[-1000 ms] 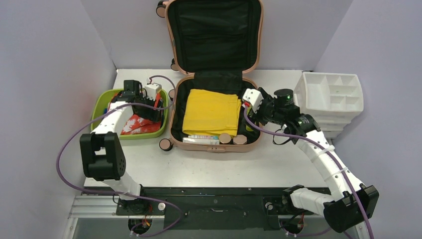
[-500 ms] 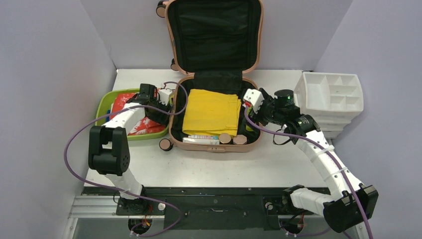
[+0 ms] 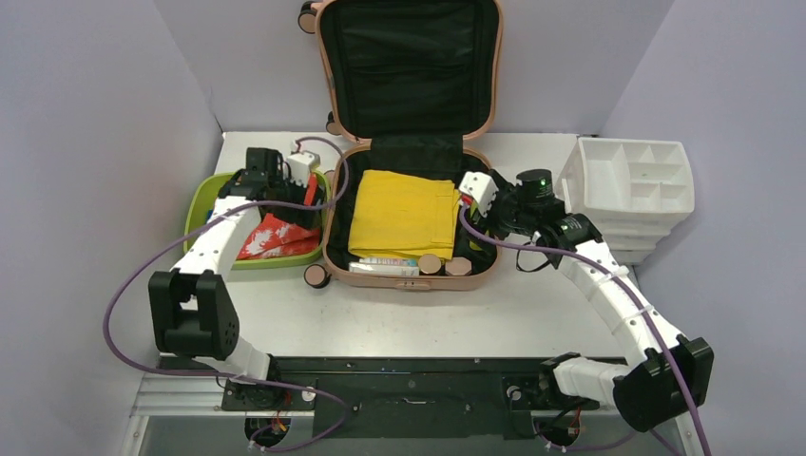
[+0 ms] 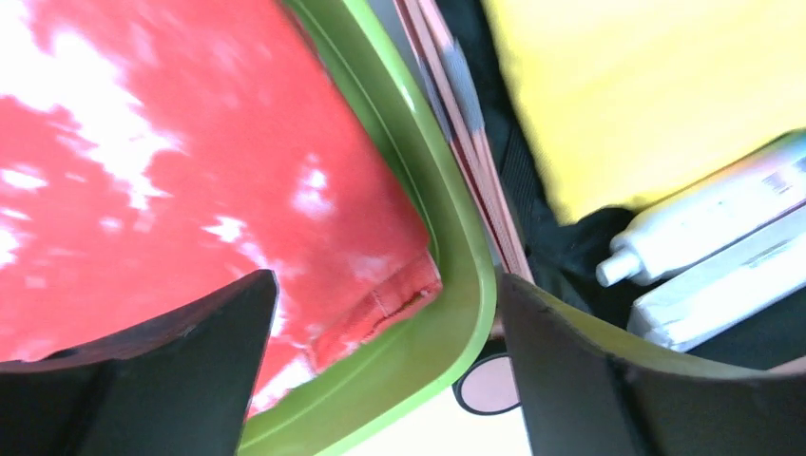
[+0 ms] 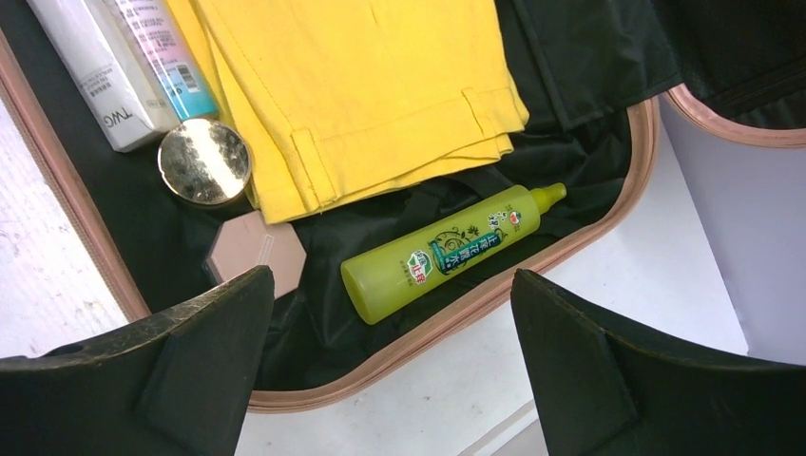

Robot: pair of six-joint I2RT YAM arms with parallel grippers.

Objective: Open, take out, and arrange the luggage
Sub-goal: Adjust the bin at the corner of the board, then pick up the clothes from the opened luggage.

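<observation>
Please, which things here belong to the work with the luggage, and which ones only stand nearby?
Belong to the job: pink luggage, open; inside it the yellow garment, green bottle, gold-lid jar.
Only nearby, perhaps as containers: green tub with red cloth; white organizer.

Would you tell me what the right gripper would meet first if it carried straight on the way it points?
Probably the green bottle lying in the open luggage, though depth is unclear.

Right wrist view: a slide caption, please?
Open right gripper hovers over a green bottle, yellow cloth and jar inside the pink suitcase.
</observation>
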